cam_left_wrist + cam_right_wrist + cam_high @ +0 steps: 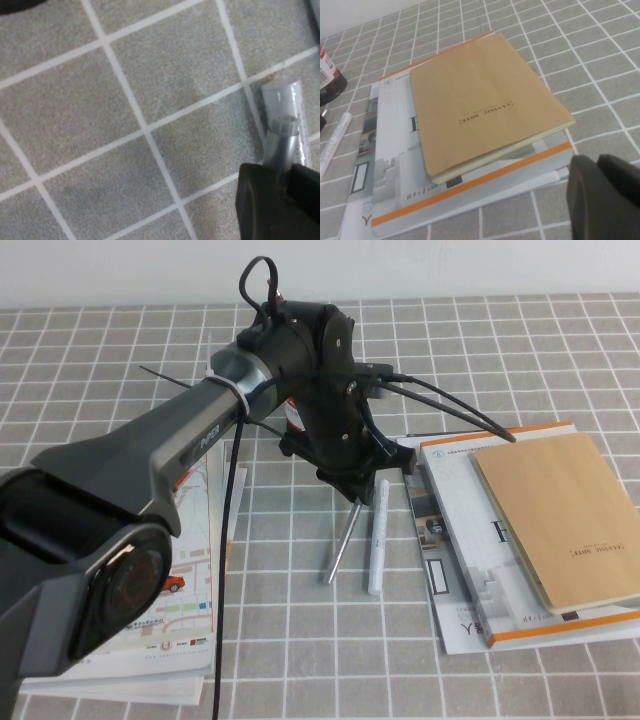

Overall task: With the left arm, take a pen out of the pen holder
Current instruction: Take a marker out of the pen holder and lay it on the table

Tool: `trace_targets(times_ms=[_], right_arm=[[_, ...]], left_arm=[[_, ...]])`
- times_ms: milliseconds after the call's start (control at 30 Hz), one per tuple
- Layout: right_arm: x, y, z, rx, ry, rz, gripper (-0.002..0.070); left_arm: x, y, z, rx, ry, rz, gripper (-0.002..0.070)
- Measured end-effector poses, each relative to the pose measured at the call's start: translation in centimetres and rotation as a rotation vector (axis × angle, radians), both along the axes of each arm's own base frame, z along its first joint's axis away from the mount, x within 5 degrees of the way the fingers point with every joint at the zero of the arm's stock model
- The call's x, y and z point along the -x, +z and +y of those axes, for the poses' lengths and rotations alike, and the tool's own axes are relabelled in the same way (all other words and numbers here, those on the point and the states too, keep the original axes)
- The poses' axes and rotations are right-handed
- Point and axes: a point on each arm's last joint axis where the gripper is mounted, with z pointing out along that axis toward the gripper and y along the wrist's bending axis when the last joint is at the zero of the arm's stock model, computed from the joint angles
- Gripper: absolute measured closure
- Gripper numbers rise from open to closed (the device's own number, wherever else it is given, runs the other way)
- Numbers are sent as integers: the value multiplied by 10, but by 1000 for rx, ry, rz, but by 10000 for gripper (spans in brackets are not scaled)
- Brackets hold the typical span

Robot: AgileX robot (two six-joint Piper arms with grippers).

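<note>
Your left gripper [348, 488] hangs over the middle of the tiled table [300, 660]. Its fingers [255, 200] are pinched nearly closed on a grey pen [340, 540]. The pen slants down toward 7 o'clock, and you cannot tell whether its lower end touches the tiles. The red-and-white pen holder [292, 415] stands at 11 o'clock from the gripper, mostly hidden behind the wrist, with the pen well clear of it. A white marker [377, 535] lies just beside the pen at 3 o'clock. Farther toward 3 o'clock, a brown notebook [560, 520] rests on a white book [455, 580]. A map [190, 570] lies under the arm at 8 o'clock. Your right gripper [598, 167] hovers off the book's orange-striped corner, fingers together, holding nothing.
</note>
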Motion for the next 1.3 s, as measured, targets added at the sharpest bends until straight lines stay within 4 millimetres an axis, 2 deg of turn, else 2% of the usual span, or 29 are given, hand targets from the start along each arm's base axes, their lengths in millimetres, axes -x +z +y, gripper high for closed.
trace_targets(times_ms=[267, 400, 533, 833, 967, 1300], right_arm=[[0, 0, 0, 0, 0, 0, 689], [0, 0, 0, 0, 0, 0, 689], [0, 0, 0, 0, 0, 0, 689], [0, 0, 0, 0, 0, 0, 689], [0, 0, 0, 0, 0, 0, 689], [0, 0, 0, 0, 0, 0, 689]], left_arm=[[-3, -2, 3, 2, 100, 23, 625], [-3, -9, 1, 9, 131, 54, 625], [-4, -14, 0, 10, 139, 66, 625], [-5, -13, -3, 53, 178, 66, 625], [-5, -21, -5, 57, 194, 87, 625], [-6, -20, -7, 77, 212, 85, 625]])
